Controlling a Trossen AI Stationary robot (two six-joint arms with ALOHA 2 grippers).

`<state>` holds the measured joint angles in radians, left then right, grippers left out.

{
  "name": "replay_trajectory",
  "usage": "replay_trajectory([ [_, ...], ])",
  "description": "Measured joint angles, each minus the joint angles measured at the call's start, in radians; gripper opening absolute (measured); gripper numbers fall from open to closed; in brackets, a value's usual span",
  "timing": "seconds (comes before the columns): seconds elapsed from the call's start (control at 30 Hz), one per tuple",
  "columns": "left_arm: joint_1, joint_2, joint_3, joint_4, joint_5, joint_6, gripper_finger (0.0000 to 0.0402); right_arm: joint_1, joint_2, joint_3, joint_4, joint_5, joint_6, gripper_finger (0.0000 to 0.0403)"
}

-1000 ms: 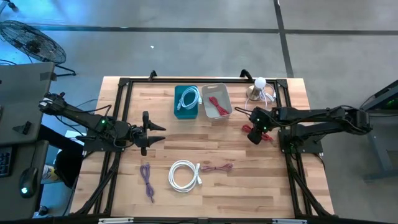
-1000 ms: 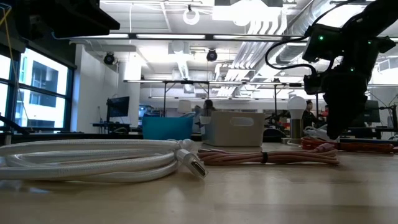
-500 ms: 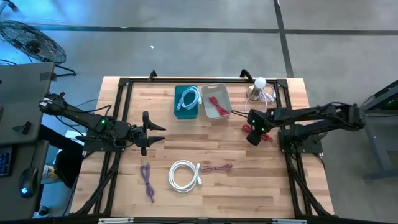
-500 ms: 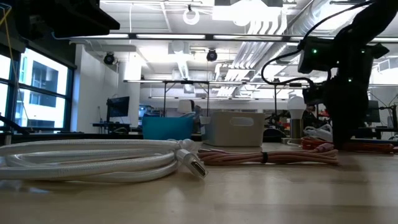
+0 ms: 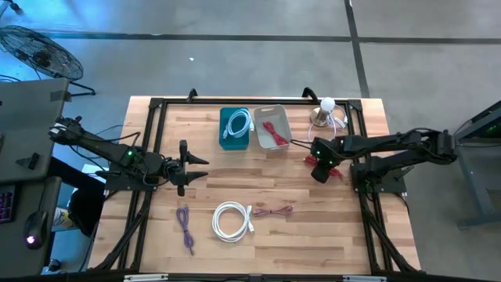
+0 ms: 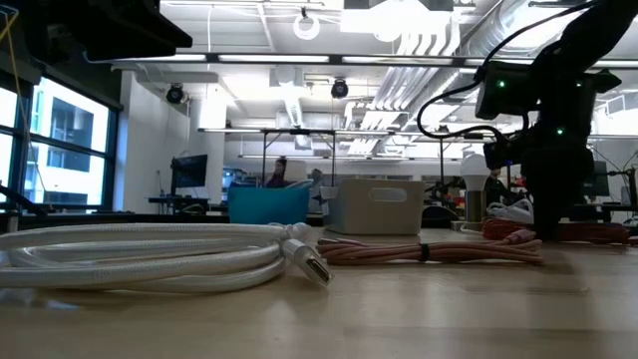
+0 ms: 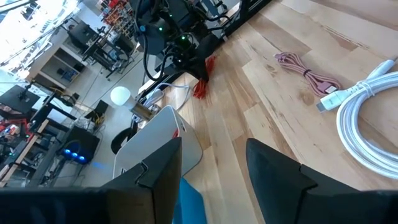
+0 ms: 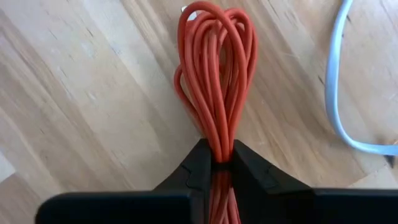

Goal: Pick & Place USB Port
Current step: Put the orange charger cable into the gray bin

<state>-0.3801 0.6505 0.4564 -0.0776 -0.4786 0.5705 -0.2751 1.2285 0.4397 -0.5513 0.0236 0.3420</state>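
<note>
Here the right gripper [image 8: 216,163] is pinching a coiled red cable [image 8: 216,74] between its two dark fingers [image 8: 200,165], which are standing nearly together with the strands squeezed in the narrow gap. In the right wrist view the coil is stretching straight away from the fingertips, its long axis running forward along the gripper's line, and its looped end is pointing away from the gripper while lying on the wooden table [image 5: 258,184]. From above, the bundle is sitting near the table's right side, just in front of the white bin [image 5: 272,128] and near a lamp with a round white bulb [image 5: 327,104]; a pale blue cord [image 8: 339,93] is curving close beside the coil without touching it. The teal bin [image 5: 234,128], holding a white cable, is standing right against the white bin, which is already holding another red cable. The left gripper [image 5: 196,168] is hovering over the table's left half with its fingers spread apart and holding nothing. Bare wood is lying between the two arms at mid-table, while nearer the front edge a purple cable [image 5: 185,228], a white coiled cable [image 5: 232,220] and a pink cable [image 5: 272,210] are lying well apart from the red one.
</note>
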Motion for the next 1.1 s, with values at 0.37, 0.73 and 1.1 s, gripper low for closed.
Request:
replay_trajectory([
  [0.37,0.0,0.0,0.0,0.0,0.0,-0.001,0.0175,0.041,-0.024,-0.004,0.052,0.087,-0.011,0.0033],
  [0.73,0.0,0.0,0.0,-0.009,-0.001,0.0,0.0175,0.136,-0.116,0.154,0.085,0.24,-0.099,0.0024],
  [1.1,0.0,0.0,0.0,-0.031,-0.001,0.0,0.0175,0.145,-0.122,0.373,0.172,0.307,-0.293,0.0023],
])
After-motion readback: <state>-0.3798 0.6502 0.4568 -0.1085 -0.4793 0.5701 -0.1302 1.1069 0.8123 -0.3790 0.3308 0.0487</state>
